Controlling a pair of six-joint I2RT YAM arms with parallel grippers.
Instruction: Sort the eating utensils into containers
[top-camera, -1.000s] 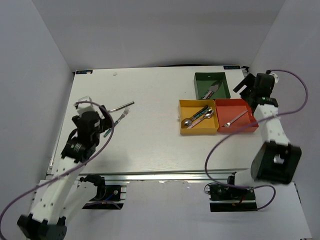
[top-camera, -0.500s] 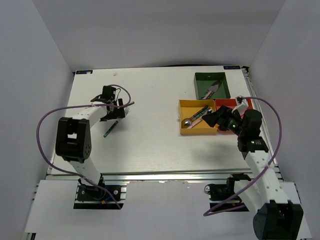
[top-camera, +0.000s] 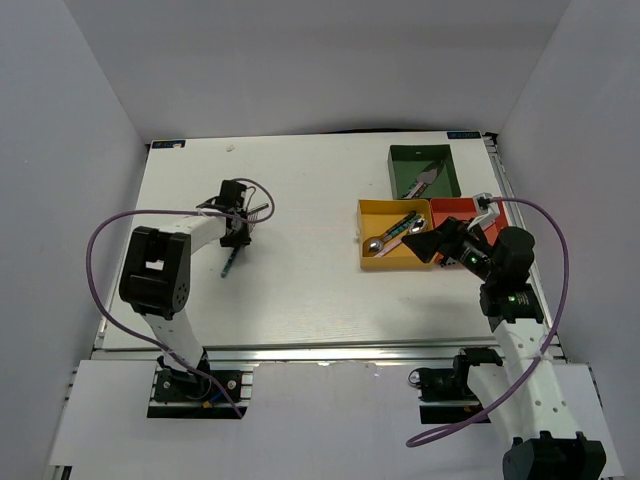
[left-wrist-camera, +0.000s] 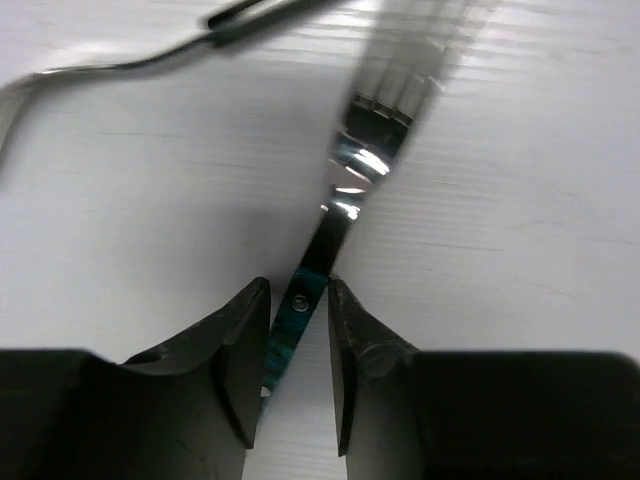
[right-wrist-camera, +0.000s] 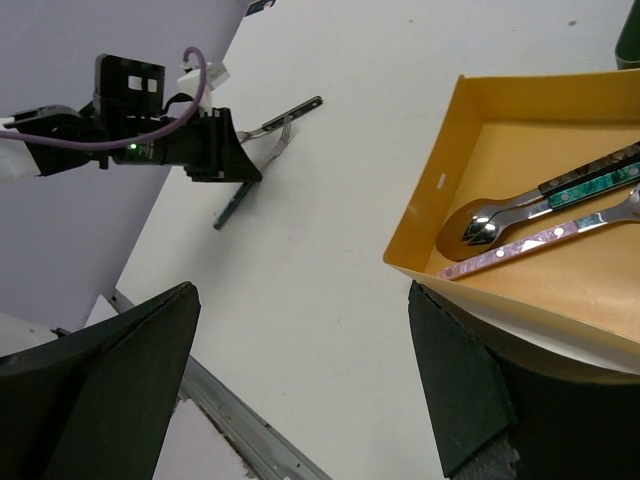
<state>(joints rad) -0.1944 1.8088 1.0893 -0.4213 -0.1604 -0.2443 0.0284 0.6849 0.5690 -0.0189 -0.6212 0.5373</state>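
A teal-handled fork (left-wrist-camera: 345, 185) lies flat on the white table at the left, with a black-handled utensil (top-camera: 257, 209) just beyond it. My left gripper (left-wrist-camera: 298, 375) is down at the table and straddles the fork's handle. Its jaws are narrowed close on both sides, with a strip of table still showing beside the right finger. My right gripper (right-wrist-camera: 300, 385) hovers wide open and empty by the yellow tray (top-camera: 368, 262). That tray holds spoons with pink (right-wrist-camera: 535, 243), teal and black handles. The green tray (top-camera: 398, 165) holds a silver utensil. My arm partly hides the red tray (top-camera: 463, 207).
The three trays cluster at the right back of the table. A purple cable loops from each arm. The table's near edge is a metal rail (top-camera: 330, 352). White walls close in the left, back and right sides.
My left gripper has come down over the teal fork and its jaws have narrowed round the handle. The right arm swung from behind the red tray to hover by the yellow one.
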